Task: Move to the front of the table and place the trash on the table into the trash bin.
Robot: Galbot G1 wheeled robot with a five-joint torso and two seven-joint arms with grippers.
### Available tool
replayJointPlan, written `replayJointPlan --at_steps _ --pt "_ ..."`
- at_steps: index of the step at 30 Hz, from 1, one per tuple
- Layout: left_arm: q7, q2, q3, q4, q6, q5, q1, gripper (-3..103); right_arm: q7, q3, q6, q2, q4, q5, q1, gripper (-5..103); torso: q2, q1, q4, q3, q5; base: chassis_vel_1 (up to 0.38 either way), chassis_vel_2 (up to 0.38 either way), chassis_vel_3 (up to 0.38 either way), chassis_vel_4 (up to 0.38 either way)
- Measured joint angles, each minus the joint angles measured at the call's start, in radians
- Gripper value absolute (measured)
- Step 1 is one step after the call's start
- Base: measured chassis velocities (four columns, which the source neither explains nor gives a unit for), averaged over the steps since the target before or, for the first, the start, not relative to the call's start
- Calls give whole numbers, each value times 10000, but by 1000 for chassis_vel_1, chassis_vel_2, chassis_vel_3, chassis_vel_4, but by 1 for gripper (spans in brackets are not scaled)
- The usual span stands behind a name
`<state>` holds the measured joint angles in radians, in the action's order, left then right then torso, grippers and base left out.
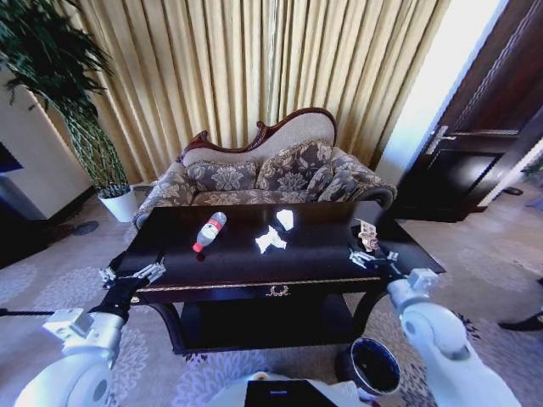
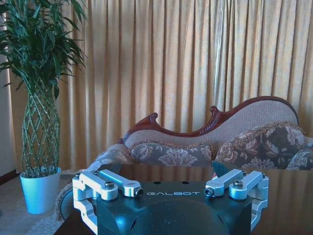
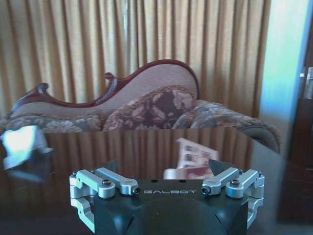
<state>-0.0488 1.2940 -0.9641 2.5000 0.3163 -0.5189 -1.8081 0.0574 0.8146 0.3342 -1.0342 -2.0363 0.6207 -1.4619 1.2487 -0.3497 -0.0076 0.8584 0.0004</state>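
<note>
Head view: bottle [image 1: 209, 231], paper scraps [image 1: 271, 241] on table [image 1: 229, 267].

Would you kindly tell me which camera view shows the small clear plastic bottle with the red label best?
The head view: the small clear plastic bottle with the red label lies whole on the dark glossy wooden table. The wrist views face the sofa, giving nothing of the bottle.
</note>
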Motion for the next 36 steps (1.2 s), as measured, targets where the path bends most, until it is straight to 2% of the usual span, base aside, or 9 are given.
replayJointPlan --at_steps 5,7,8,9,13,18,25,34,36 --pt "0 73 -84 0 -9 -8 -39 100 -2 -108 332 660 807 428 818 100 0 -1 0 0 -1 0 0 0 0" --pt "0 106 -132 0 -33 -5 -67 100 -6 -222 791 1124 1114 797 1210 100 -1 -1 1 0 -3 0 0 0 0" --pt "0 113 -156 0 -44 -2 -83 100 -18 -250 1245 1431 1261 1055 1463 100 -1 -1 1 0 -2 0 0 0 0" --pt "0 113 -156 0 -44 -2 -83 100 -18 -250 1245 1431 1261 1055 1463 100 -1 -1 1 0 -2 0 0 0 0" --pt "0 160 -182 0 -56 23 -102 100 -153 -362 2768 2508 1862 1809 2394 100 0 -1 2 0 -4 0 0 0 0" --pt "2 179 -112 -1 -56 54 -97 100 -197 -581 3422 3005 2290 2075 2866 100 -1 -1 1 0 -4 0 0 0 0" --pt "5 133 -38 0 -9 64 -41 100 -117 -1079 3663 3050 2753 2650 3580 100 -1 0 -1 -1 -2 0 0 0 0" --pt "5 121 -88 0 0 77 -104 100 512 -2106 3675 2702 3314 2769 4742 100 -1 -1 3 -1 -6 0 0 0 0" --pt "5 150 -93 0 0 79 -110 100 848 -2382 3670 2526 3422 2764 4904 100 0 -1 1 0 -6 0 0 0 0"
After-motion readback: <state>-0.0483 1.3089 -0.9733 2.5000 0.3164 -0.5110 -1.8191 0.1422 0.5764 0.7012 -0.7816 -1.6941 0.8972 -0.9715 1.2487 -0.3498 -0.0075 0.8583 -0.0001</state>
